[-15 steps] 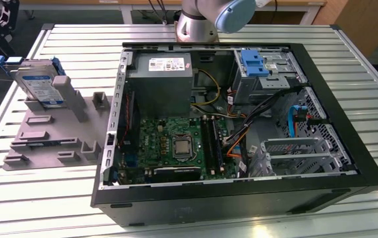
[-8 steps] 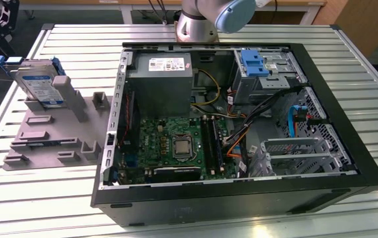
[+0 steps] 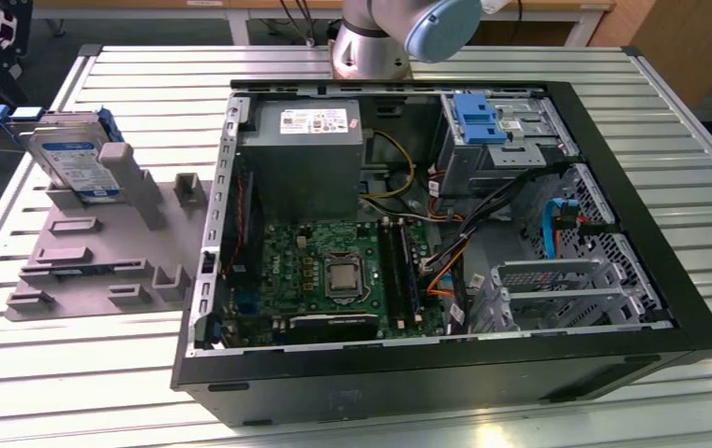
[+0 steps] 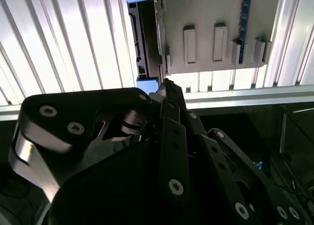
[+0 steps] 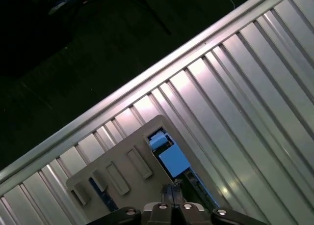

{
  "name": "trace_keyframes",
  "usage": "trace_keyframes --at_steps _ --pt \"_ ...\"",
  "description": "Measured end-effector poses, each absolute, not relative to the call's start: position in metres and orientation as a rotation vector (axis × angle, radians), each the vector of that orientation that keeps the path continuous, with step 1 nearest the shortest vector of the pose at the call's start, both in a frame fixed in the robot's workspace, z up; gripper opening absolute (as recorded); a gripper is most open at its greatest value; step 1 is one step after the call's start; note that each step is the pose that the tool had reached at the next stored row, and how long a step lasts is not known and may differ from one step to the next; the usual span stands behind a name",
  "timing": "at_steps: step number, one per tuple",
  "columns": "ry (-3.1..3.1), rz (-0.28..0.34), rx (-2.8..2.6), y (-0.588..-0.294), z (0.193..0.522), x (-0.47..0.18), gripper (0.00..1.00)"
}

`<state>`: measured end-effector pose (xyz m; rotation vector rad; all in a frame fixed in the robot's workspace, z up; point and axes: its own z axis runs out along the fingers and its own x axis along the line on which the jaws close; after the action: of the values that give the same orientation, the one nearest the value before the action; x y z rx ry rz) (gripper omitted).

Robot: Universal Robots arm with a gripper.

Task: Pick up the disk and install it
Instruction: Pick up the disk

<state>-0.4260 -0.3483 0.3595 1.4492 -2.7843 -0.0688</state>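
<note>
Disk (image 3: 72,161) stands on its edge, a little tilted, in a slot of the grey holder (image 3: 106,252) on the slatted tabletop (image 3: 69,383). It is at the exterior view's left, just beside the open computer case (image 3: 455,378) but outside it. I think it is kept upright like this so that its two flat faces are free and you can take it from above; lying flat it would give no such grip. Its blue side rails (image 3: 108,119) are already on, so it seems ready to slide into the case.

You see the arm (image 3: 381,37) at the far side of the tabletop, behind the case, going up out of the picture. In the second wrist view the end effector (image 4: 167,90) hangs above the holder and the disk, and by my judgement it touches neither. How far it is open you cannot tell. It does not have the disk, which sits in its slot. So the picking is not yet done.
</note>
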Motion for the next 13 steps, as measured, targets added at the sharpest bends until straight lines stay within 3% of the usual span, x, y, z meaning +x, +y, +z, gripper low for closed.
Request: trace_keyframes --at_steps 13 --pt "-2.721 -0.069 1.561 -0.3483 0.3594 -0.4260 0.11"
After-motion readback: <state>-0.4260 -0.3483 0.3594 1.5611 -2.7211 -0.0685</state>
